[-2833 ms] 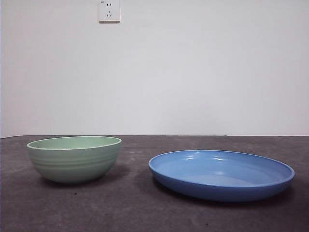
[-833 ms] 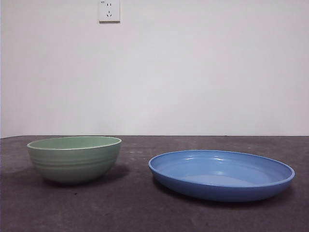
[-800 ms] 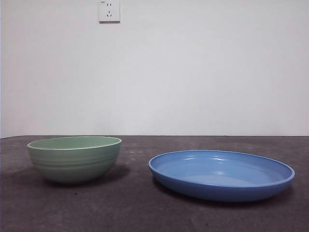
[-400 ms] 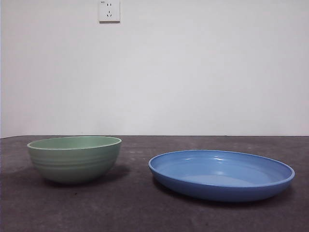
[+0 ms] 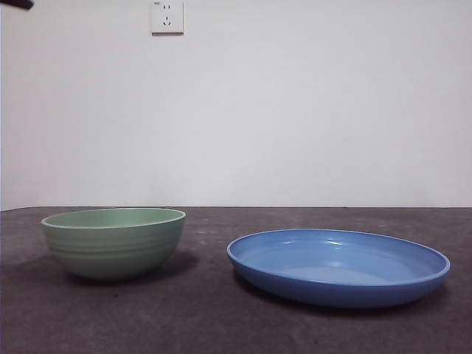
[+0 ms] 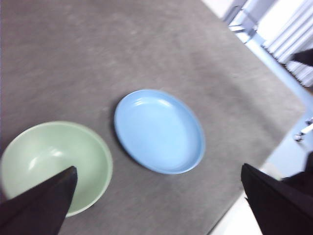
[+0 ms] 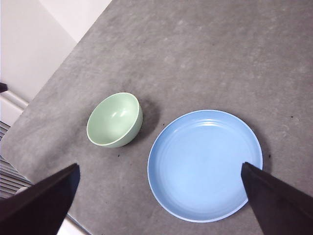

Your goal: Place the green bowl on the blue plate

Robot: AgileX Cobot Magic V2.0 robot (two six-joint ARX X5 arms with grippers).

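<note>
The green bowl [image 5: 113, 242] stands upright and empty on the dark table, left of the blue plate [image 5: 338, 265], with a gap between them. My left gripper [image 6: 156, 205] is open, high above the table over the bowl [image 6: 54, 164] and the plate [image 6: 159, 131]. Its black tip [image 5: 16, 4] shows at the front view's top left corner. My right gripper [image 7: 159, 208] is open, high above the bowl [image 7: 115, 120] and the plate [image 7: 204, 164]. Neither gripper holds anything.
A white wall with a socket [image 5: 167, 16] stands behind the table. The table's edge [image 6: 274, 142] shows in the left wrist view and the table's edge [image 7: 44, 78] in the right wrist view.
A black arm tip has come into the front view's top left corner. The bowl and the plate have not moved.
</note>
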